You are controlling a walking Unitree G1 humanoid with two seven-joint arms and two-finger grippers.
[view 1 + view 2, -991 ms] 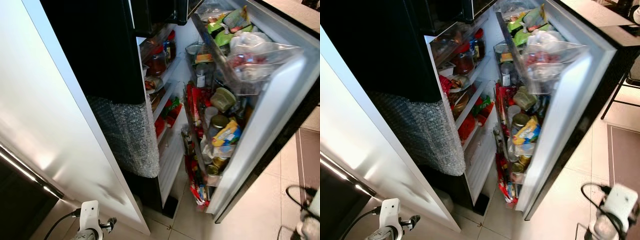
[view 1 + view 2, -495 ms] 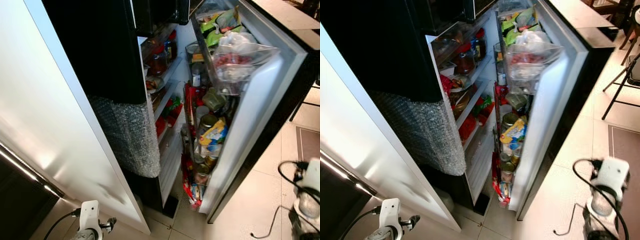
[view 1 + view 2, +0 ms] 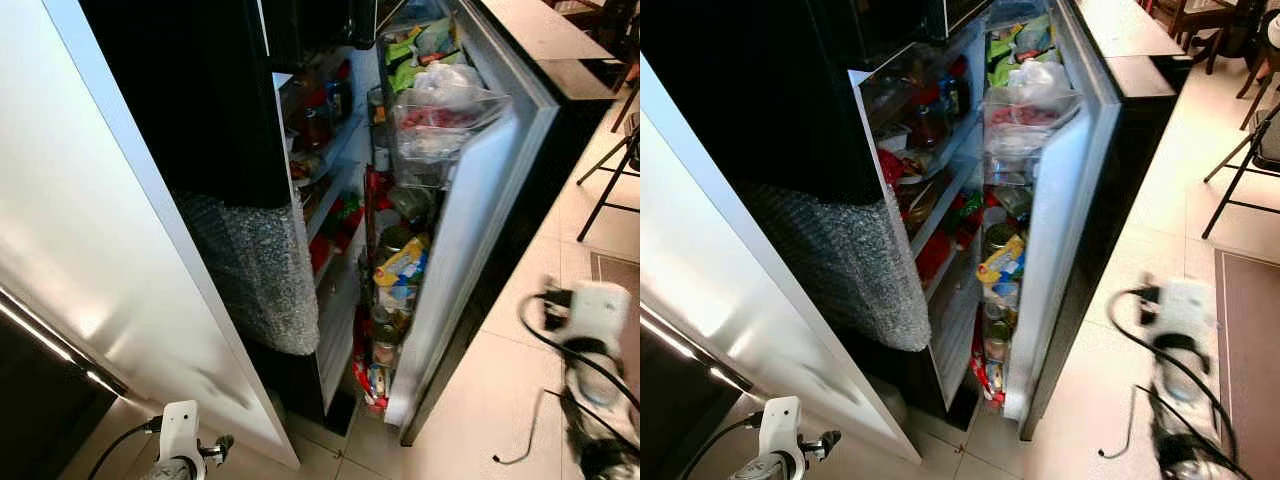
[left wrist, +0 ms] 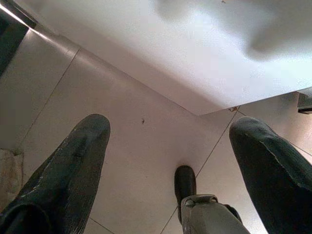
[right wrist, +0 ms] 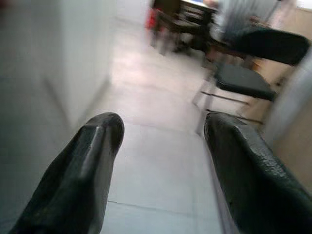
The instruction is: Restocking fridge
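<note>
Fridge door (image 3: pixel 470 230), white-lined and crammed with jars, bottles and bags in its racks, stands right of centre in the head views and has swung noticeably narrower than a second ago: the gap to the fridge shelves (image 3: pixel 325 150) has shrunk and the door's inner face is now seen almost edge-on. I judge the door is closing, so the restocking looks finished or nearly so.

My right end effector (image 5: pixel 161 161) is empty, its two black fingers spread apart, pointing over pale floor tiles (image 5: pixel 161 175) towards a dark chair (image 5: pixel 243 78); its arm shows blurred at the lower right of the head views, which suggests it is moving, having come up into view since a second ago.

My left end effector (image 4: pixel 170 161) is also released and holds nothing, fingers wide, hanging idle over the tiled floor by the foot of a white cabinet panel (image 4: pixel 195 48). That tall white panel fills the left of the head views.
</note>
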